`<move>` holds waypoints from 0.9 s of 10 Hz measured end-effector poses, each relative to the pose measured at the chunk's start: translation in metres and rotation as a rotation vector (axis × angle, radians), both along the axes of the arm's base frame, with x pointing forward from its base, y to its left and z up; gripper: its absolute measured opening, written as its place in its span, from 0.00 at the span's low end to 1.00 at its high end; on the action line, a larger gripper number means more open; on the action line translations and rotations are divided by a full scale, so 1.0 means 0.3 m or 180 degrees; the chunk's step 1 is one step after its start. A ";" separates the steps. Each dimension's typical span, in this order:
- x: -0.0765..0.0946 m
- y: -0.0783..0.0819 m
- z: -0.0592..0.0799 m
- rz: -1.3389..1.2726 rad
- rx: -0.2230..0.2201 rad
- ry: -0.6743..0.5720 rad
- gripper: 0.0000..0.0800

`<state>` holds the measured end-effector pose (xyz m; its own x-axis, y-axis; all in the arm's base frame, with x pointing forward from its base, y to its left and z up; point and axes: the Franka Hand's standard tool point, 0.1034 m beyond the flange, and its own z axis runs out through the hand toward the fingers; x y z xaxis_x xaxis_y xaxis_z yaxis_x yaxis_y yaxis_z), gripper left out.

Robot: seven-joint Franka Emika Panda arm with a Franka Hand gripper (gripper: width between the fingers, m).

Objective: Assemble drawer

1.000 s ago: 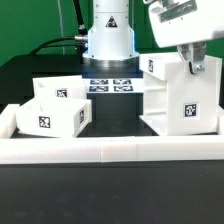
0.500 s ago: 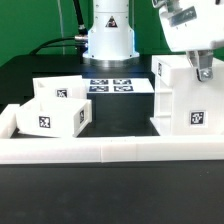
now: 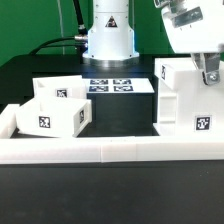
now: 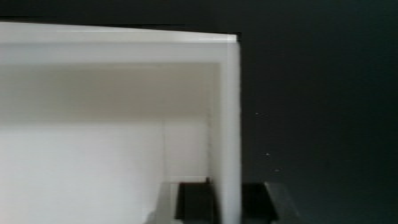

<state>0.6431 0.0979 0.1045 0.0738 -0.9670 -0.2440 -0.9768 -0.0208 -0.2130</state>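
White plastic drawer casing (image 3: 183,100) stands upright at three o'clock on the counter (image 3: 120,115). Arm (image 3: 188,25) hangs tilted from one o'clock above it; fingers (image 3: 210,72) pinch its thin upper wall.

Casing (image 3: 185,100) at the exterior view's right (trays (image 3: 55,118) left), rail (image 3: 110,150) before

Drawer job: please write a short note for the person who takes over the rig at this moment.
Gripper: shut on a wall of the casing, one finger on each side.
Casing: upright at the exterior view's right, behind the rail.
Front tray and back tray: at the exterior view's left, both outside the casing.
Done: no tray is in yet.
Left: probably position the casing, then slide both trays in.
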 end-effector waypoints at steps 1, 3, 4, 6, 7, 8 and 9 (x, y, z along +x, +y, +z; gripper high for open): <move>0.007 0.001 -0.008 0.0005 0.0011 0.0027 0.06; 0.010 0.001 -0.013 0.0045 0.0034 0.0092 0.06; 0.010 0.002 -0.014 0.0046 0.0033 0.0091 0.12; 0.013 0.002 -0.010 0.0047 0.0031 0.0079 0.30; 0.015 0.002 -0.007 0.0047 0.0030 0.0071 0.47; 0.012 -0.001 0.002 0.0225 0.0002 0.0027 0.70; 0.008 -0.010 0.021 0.0423 -0.0034 -0.0035 0.70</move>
